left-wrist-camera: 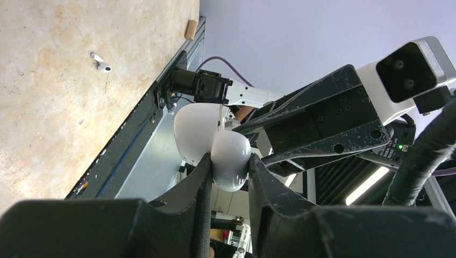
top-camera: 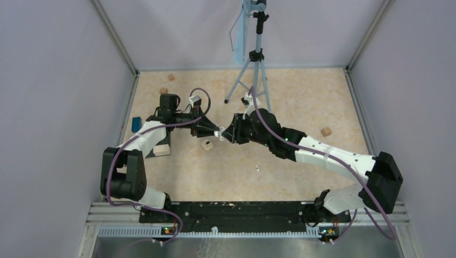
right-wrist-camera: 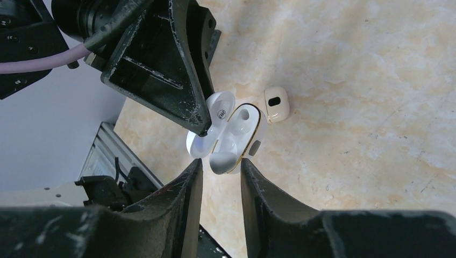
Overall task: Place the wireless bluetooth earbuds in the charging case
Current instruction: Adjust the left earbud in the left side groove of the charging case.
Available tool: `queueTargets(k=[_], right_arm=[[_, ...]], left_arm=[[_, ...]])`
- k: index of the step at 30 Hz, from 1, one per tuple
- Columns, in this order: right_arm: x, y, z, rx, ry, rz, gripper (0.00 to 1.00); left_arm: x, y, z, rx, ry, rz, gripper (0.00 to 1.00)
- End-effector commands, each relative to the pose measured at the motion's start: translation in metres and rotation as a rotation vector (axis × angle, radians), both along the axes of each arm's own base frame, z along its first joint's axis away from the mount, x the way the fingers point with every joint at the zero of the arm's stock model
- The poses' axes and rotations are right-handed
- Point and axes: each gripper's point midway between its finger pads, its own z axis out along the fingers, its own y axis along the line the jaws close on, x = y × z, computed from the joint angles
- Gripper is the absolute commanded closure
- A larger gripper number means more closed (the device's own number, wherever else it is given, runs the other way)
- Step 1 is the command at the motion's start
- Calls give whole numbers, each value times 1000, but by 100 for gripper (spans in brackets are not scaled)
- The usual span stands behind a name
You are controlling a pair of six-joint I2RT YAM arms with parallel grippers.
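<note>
Our left hand (left-wrist-camera: pixel 228 167) clamps the open white rounded plastic charging case (right-wrist-camera: pixel 235 137) above the beige marbled surface (top-camera: pixel 301 102). Our right hand (right-wrist-camera: pixel 218 171), jaws narrow, frames the case's lower end; we cannot tell whether it grips. One tiny white earbud (top-camera: pixel 257 167) lies on the surface, well apart.

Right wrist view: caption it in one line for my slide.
Left gripper holds the open white case before the right gripper's parted fingers, a cream case on the table beyond.
</note>
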Motion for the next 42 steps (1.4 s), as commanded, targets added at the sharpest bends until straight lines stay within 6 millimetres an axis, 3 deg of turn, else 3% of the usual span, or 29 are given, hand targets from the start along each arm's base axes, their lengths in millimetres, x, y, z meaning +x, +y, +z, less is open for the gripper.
queueTargets(k=[1,5,14,26,42], right_arm=[[1,11,25,62,-29,9,70],[1,12,25,69,-28,8,76],[3,14,22,65,-23,3,76],[2,14,26,75,-45,14,89],[-3,12,34,0,-138,116,100]], left_arm=[[2,-1,11,-14,-65,-17,100],[1,-1,11,-15,-66,-18,100],[0,-1,12,-17,-66,-19,100],[-3,-1,9,-21,-53,-28,100],[-8,0,11,-50,-48,-73,100]])
